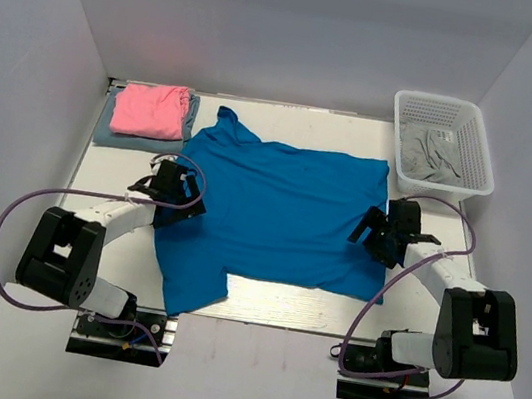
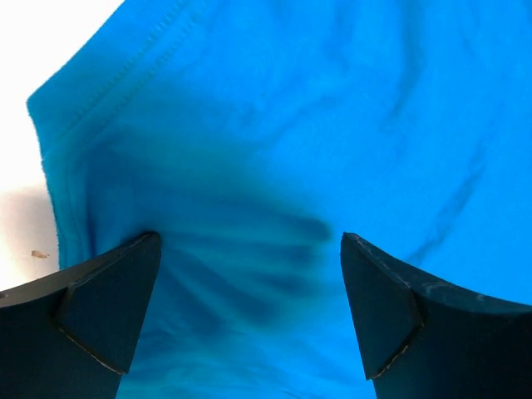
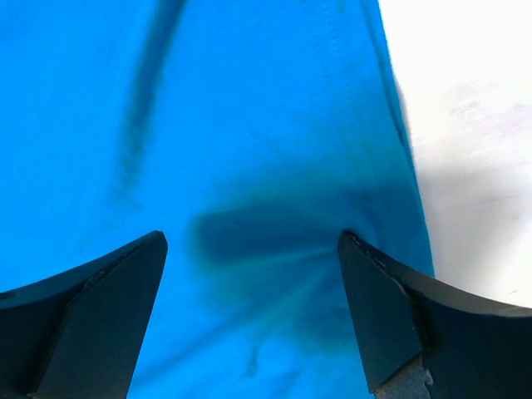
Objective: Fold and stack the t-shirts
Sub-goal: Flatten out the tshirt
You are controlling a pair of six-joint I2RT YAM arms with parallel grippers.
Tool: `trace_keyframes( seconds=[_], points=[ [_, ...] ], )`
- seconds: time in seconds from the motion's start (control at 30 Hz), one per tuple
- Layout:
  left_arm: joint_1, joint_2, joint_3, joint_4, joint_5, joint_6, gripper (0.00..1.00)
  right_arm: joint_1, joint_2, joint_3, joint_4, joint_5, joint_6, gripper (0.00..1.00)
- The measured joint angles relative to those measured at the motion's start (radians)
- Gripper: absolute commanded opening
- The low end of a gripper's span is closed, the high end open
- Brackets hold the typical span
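A large bright blue t-shirt (image 1: 279,212) lies spread flat on the white table. My left gripper (image 1: 182,198) is open at the shirt's left edge, its fingertips pressed down onto the blue cloth (image 2: 249,166). My right gripper (image 1: 370,234) is open at the shirt's right edge, its fingertips down on the cloth (image 3: 249,166) beside the hem. A folded pink t-shirt (image 1: 151,108) lies on a folded grey-blue one (image 1: 110,129) at the back left.
A white plastic basket (image 1: 443,145) at the back right holds a crumpled grey garment (image 1: 430,157). Grey walls enclose the table on three sides. Purple cables loop beside both arm bases.
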Motion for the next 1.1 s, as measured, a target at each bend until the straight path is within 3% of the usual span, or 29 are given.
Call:
trace_keyframes(
  seconds=[0.33, 0.7, 0.9, 1.1],
  points=[
    [-0.003, -0.05, 0.011, -0.074, 0.039, 0.004, 1.0, -0.014, -0.066, -0.003, -0.028, -0.042, -0.067, 0.9],
    [-0.018, -0.37, 0.08, -0.356, 0.119, -0.063, 1.0, -0.015, -0.359, -0.024, -0.12, -0.048, -0.07, 0.9],
    [-0.04, -0.433, 0.056, -0.591, 0.203, -0.081, 1.0, -0.015, -0.315, -0.035, -0.171, -0.038, -0.084, 0.9],
    [-0.071, -0.436, -0.063, -0.695, 0.286, -0.128, 1.0, -0.015, -0.273, -0.039, -0.167, -0.072, -0.096, 0.9]
  ],
)
